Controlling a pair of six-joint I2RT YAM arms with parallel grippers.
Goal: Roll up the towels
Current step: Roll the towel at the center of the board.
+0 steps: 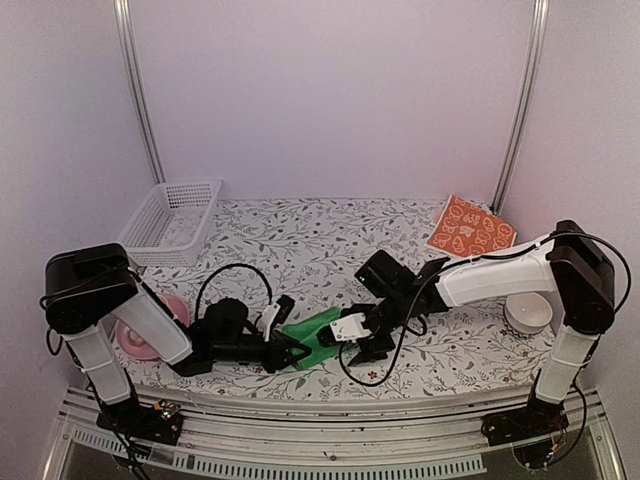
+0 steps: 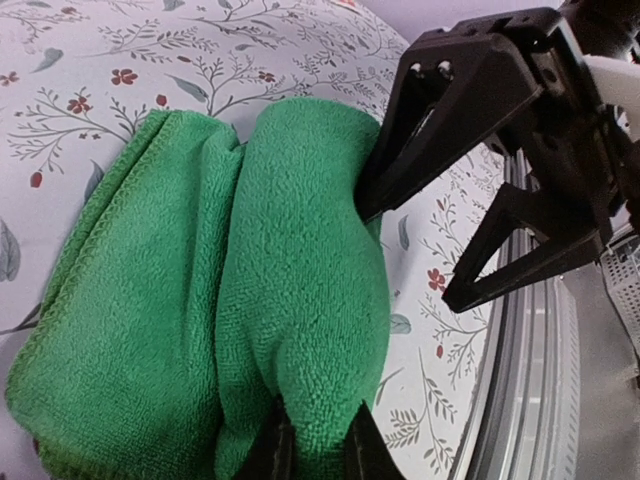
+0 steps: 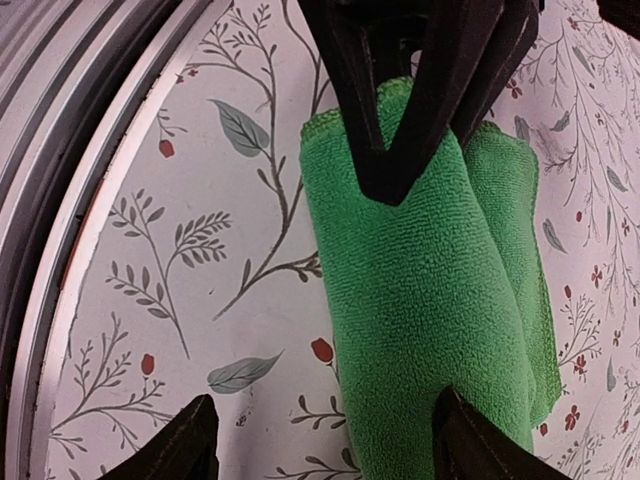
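Top cam: fixed high, above and behind the arm bases (image 1: pixel 150 420), tilted down and forward. It takes in the whole desk (image 1: pixel 330 225) up to the back wall (image 1: pixel 330 90). Widest and farthest view.

Left wrist cam: rides the left tool (image 2: pixel 315 445) and looks out along its fingers, very close to the green towel (image 2: pixel 200 300). It faces the right tool (image 2: pixel 408 255). The desk's near rail (image 2: pixel 530 390) runs down its right edge.

Right wrist cam: equally close, aimed steeply down at the desk and facing the left tool at frame top. The rail is on its left edge.

The wrist views look at each other. They share the towel, the desk patch around it and the rail. Top cam shows that same spot low in its frame, near centre.
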